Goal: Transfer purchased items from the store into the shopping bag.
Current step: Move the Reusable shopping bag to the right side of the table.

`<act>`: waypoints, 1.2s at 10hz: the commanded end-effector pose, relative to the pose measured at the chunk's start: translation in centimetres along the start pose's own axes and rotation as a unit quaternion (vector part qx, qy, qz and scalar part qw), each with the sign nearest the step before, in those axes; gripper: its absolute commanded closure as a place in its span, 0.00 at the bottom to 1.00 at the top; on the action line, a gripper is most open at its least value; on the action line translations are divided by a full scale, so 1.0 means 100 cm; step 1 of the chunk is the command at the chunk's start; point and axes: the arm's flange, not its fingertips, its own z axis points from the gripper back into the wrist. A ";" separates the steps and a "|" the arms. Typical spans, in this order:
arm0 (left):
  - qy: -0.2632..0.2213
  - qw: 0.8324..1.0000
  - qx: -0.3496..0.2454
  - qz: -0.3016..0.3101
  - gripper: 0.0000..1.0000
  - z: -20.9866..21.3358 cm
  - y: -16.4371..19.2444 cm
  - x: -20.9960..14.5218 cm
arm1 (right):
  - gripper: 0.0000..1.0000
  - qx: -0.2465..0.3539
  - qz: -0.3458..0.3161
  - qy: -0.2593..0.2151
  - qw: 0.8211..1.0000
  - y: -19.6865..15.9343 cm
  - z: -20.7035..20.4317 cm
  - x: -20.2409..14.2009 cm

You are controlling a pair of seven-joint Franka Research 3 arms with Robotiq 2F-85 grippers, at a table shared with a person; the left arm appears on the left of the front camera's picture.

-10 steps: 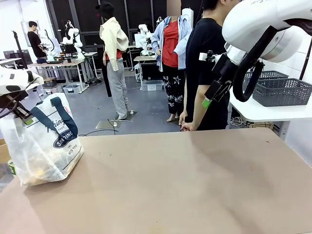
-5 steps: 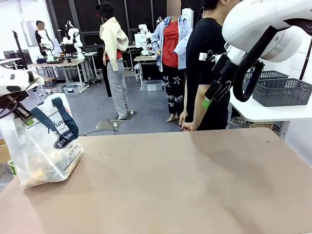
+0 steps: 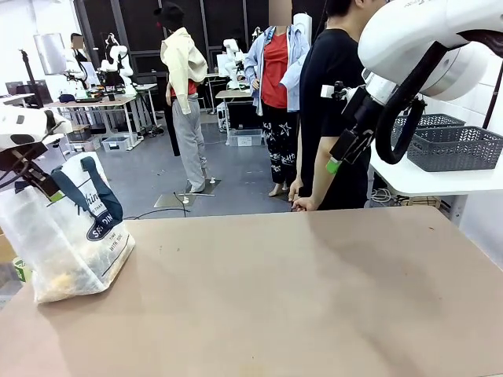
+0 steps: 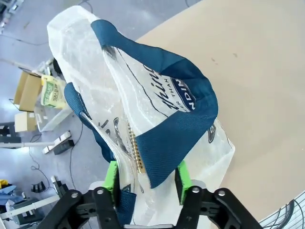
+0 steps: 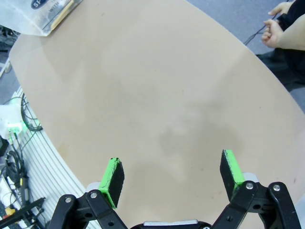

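The shopping bag [image 3: 67,236] sits at the table's [image 3: 299,298] left edge, slumped, with yellowish purchased items [image 3: 63,279] visible through the plastic at the bottom. The left gripper [image 4: 145,179] sits at the bag's top, green pads either side of a navy strap handle [image 4: 171,138], jaws partly apart, not pinching it as far as I can tell. The right gripper [image 5: 172,176] hovers over bare table, jaws wide apart, nothing between them. The bag looks thin, floppy and slick; the walls likely crumple and slide if pinched. The woven straps look like the best hold, taking the weight of the load low down. Probably light overall.
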 end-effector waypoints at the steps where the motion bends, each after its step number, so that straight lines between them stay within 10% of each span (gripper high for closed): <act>1: 0.006 1.000 -0.001 -0.001 0.00 0.010 -0.004 0.005 | 0.00 -0.001 0.001 0.007 1.000 0.001 0.000 0.000; 12: 0.004 1.000 -0.001 -0.009 0.00 0.021 -0.009 0.008 | 0.00 -0.001 0.001 0.007 1.000 0.001 0.000 0.000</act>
